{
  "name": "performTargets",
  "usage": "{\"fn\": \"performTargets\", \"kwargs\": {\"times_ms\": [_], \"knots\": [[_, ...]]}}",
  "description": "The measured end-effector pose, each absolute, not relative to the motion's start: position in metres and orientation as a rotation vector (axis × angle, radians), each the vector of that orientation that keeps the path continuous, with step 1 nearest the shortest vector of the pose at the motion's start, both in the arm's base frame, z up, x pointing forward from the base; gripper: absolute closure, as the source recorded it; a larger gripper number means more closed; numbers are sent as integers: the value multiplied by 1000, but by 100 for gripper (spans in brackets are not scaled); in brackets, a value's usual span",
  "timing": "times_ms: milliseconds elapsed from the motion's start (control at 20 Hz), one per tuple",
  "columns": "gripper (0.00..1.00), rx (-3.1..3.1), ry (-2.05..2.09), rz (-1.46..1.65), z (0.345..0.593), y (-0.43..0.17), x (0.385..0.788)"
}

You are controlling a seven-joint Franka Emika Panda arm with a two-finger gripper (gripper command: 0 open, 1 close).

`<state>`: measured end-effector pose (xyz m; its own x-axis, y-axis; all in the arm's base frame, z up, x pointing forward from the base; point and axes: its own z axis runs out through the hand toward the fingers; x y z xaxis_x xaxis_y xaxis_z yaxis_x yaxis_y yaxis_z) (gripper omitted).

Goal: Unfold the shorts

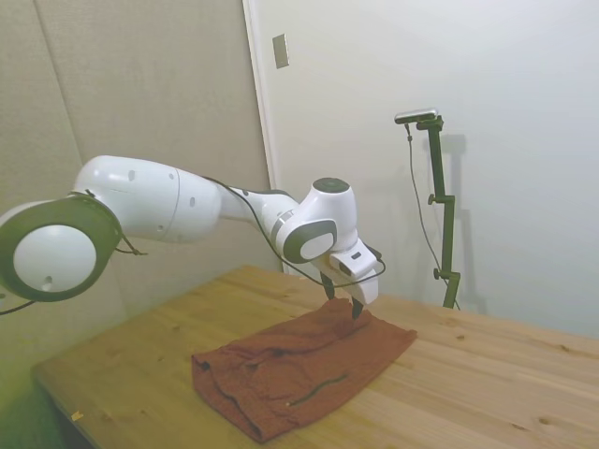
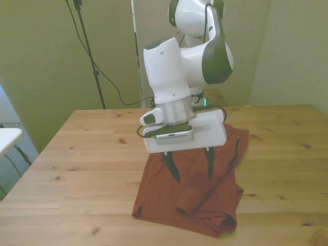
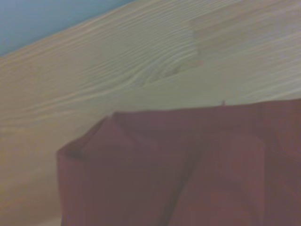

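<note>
Tool [image 2: 190,167] fingers spread apart, hovering over folded shorts [image 2: 205,195] on table [image 2: 92,154]

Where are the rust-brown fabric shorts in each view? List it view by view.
Side view: rust-brown fabric shorts lie lower middle on the wooden table, under the open fingers.
Front view: lower middle, right of centre.
Wrist view: a folded corner, blurred.
Shared landmark: the dark zipper slit.
</note>
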<state>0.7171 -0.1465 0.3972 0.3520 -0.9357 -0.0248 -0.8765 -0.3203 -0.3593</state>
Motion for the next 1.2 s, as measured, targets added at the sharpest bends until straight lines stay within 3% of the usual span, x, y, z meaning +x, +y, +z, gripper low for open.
{"fn": "performTargets", "kwargs": {"times_ms": [150,200,500,1200], "knots": [[0,-2231,1800,-285,389,-145,729],[100,-2208,1843,-287,386,-144,733],[100,-2195,1874,-247,367,-133,744],[100,-2192,1879,-204,360,-137,744]]}}
